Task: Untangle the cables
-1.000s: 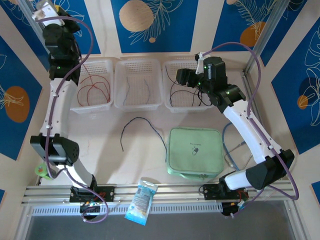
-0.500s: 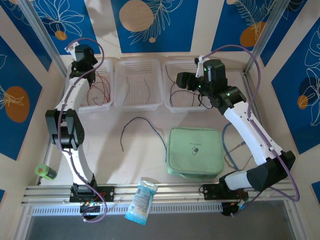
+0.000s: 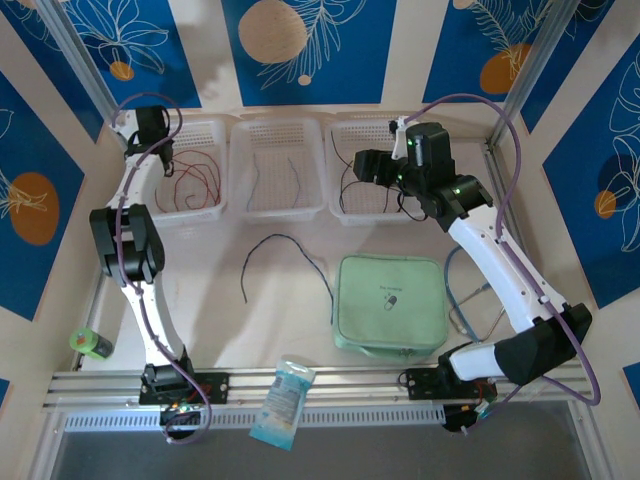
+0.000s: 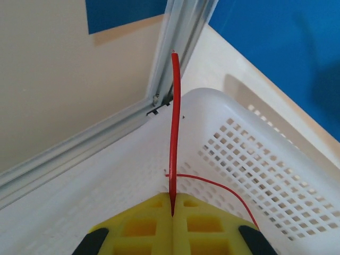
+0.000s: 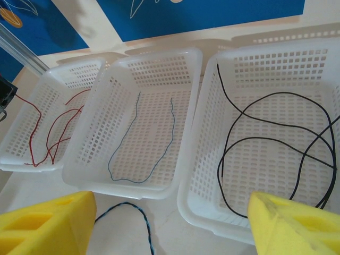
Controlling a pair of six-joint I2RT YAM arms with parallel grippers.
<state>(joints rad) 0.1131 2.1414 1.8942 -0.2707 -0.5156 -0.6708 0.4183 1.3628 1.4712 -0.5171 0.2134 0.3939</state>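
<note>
3 baskets (image 5: 159,54): white, grid-perforated. Contents by basket: red cables (image 5: 53,143); blue-grey cables (image 5: 141,141); black cables (image 5: 276,143). Pouch (image 3: 390,305): mint green. Walls (image 3: 350,60): blue, with white leaf outlines and tan discs. Finger pads (image 5: 48,223): yellow.

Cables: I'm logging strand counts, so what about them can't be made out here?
- Top view: red cables too thin and overlapping to count.
- Left wrist: lower end of the held red cable hidden between the left gripper's pads.
- Right wrist: black cables cut off by the right edge.
</note>
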